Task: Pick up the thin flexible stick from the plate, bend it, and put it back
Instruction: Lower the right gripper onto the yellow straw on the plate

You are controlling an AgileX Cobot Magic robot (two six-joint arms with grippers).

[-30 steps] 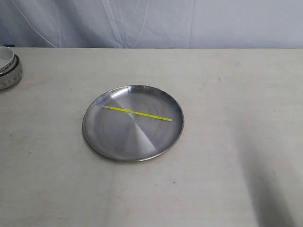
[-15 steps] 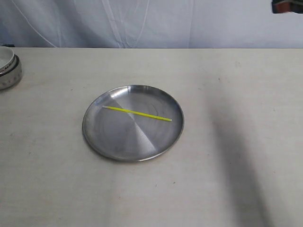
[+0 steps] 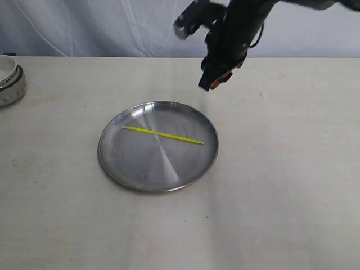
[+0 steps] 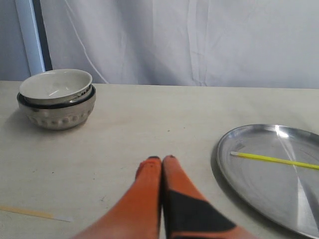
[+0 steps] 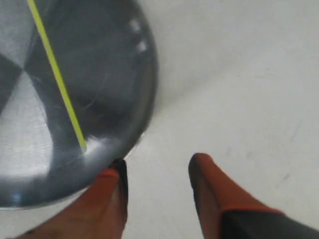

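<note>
A straight yellow-green stick (image 3: 163, 135) lies across the shiny steel plate (image 3: 140, 174) in the middle of the table. My right gripper (image 3: 212, 79) hangs in the air above the table, just behind the plate's far right rim, and it is open with nothing between its orange fingers. Its wrist view looks down on the stick (image 5: 57, 79), the plate (image 5: 109, 64) and the open gripper (image 5: 157, 167). My left gripper (image 4: 162, 160) is shut and empty, low over the table, left of the plate (image 4: 234, 164); the stick (image 4: 274, 160) shows there too.
A white ceramic bowl (image 3: 7, 70) nested in a metal bowl (image 3: 12, 93) stands at the far left edge of the table, also seen as the white bowl (image 4: 56, 85) in the left wrist view. A pale curtain hangs behind the table.
My right arm has swung in from the upper right and now hangs behind the plate's far right rim. The stick and the plate have not moved.
</note>
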